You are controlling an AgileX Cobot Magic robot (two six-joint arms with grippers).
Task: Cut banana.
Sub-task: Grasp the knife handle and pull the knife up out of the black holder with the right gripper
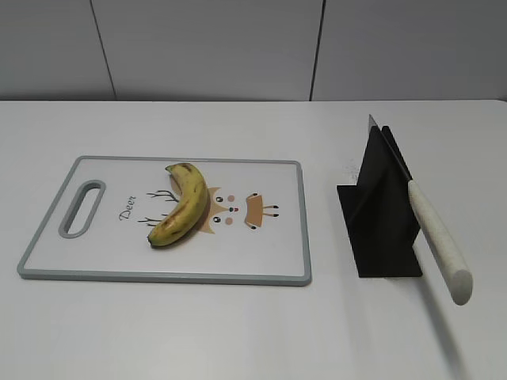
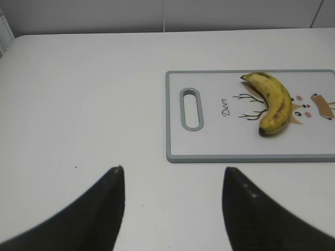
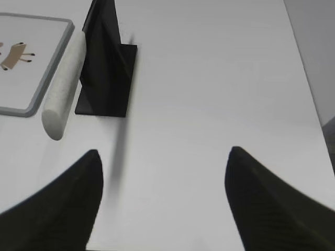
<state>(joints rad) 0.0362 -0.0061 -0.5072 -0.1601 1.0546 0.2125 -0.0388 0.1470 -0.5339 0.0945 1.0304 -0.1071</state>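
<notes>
Banana (image 1: pixel 183 205) lies centre-left in the exterior view, curved across the cutting board (image 1: pixel 269 265), whole and uncut. Knife (image 1: pixel 438 240) sits in the black stand (image 1: pixel 380 214) at right, blade up in the slot, white handle sticking out toward the lower right. Step in hand, I'd say: fetch the knife. Take the handle mid-length, squarely, and draw it along the slot line so the stand doesn't tip. Both arms hang back low over bare table. Left gripper (image 2: pixel 172 206) is spread, holding nothing. Right gripper (image 3: pixel 162 201) is also spread and empty, handle at its upper left; height over the table is hard to judge.
</notes>
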